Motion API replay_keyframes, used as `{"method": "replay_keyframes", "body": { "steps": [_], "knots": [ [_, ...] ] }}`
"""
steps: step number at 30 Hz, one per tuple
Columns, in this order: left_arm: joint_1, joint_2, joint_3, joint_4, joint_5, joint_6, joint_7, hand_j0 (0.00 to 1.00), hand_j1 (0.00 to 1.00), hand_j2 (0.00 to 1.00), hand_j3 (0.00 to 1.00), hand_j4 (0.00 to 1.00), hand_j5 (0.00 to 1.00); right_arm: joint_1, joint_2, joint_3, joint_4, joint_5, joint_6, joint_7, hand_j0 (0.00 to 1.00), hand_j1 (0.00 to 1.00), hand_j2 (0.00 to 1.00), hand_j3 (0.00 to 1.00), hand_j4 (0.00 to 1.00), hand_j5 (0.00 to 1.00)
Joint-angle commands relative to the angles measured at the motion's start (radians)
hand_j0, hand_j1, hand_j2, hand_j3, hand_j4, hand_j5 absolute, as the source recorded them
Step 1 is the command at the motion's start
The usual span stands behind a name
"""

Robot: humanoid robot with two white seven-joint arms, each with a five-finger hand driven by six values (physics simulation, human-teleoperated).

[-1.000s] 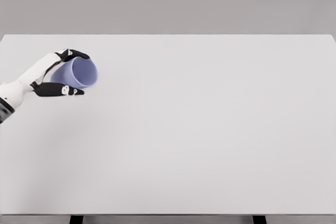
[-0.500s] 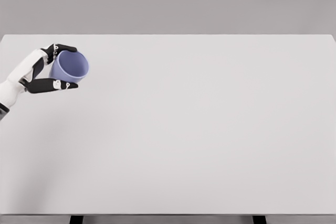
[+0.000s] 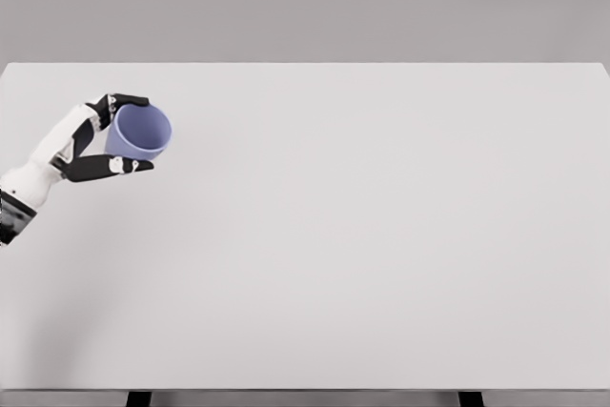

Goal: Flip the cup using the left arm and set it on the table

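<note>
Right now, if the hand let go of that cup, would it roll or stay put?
Probably tip: the cup sits tilted in the left hand, mouth up and rightward. Its round, tapered wall would likely roll in a curve across the table. It looks stiff and light.

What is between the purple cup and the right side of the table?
Nothing: in the head view, only bare white table stretches from the round purple cup, held by the left hand, to its right edge.

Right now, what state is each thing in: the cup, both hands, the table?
cup: blue, held in the hand, tilted with its open mouth facing up and toward the camera.
left hand: fingers shut around the cup, at the table's far left.
right hand: not in view.
table: white surface; whether the cup's base touches it cannot be told.
</note>
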Motion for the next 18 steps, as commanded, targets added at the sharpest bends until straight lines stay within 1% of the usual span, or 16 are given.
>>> {"method": "replay_keyframes", "body": {
  "steps": [1, 5, 10, 12, 15, 18],
  "knots": [
    [0.000, -0.025, 0.002, 0.045, 0.007, -0.057, 0.000, 0.66, 0.66, 0.66, 0.66, 0.66, 0.66, 0.000, 0.000, 0.001, 0.000, 0.001, 0.000, -0.001, 1.00, 1.00, 1.00, 1.00, 1.00, 1.00],
    [0.002, -0.056, 0.008, 0.091, 0.012, -0.143, 0.000, 0.66, 0.66, 0.66, 0.66, 0.66, 0.66, 0.000, 0.000, 0.000, 0.000, 0.001, 0.000, -0.001, 1.00, 1.00, 1.00, 1.00, 1.00, 1.00],
    [0.000, -0.088, 0.012, 0.183, 0.061, -0.243, 0.000, 0.66, 0.66, 0.66, 0.66, 0.66, 0.66, 0.000, 0.000, 0.000, 0.000, 0.001, -0.001, 0.000, 1.00, 1.00, 1.00, 1.00, 1.00, 1.00],
    [-0.003, -0.091, 0.012, 0.194, 0.083, -0.246, 0.000, 0.66, 0.66, 0.66, 0.66, 0.66, 0.66, 0.000, 0.000, 0.001, 0.000, 0.001, -0.001, 0.000, 1.00, 1.00, 1.00, 1.00, 1.00, 1.00],
    [-0.003, -0.091, 0.012, 0.212, 0.139, -0.247, 0.000, 0.66, 0.66, 0.66, 0.66, 0.66, 0.66, 0.002, 0.000, 0.001, 0.000, 0.001, -0.001, 0.000, 1.00, 1.00, 1.00, 1.00, 1.00, 1.00],
    [-0.002, -0.107, 0.000, 0.229, 0.144, -0.282, 0.002, 0.66, 0.66, 0.66, 0.66, 0.66, 0.66, 0.000, 0.000, 0.001, 0.000, -0.001, -0.001, 0.000, 1.00, 1.00, 1.00, 1.00, 1.00, 1.00]
  ]
}}
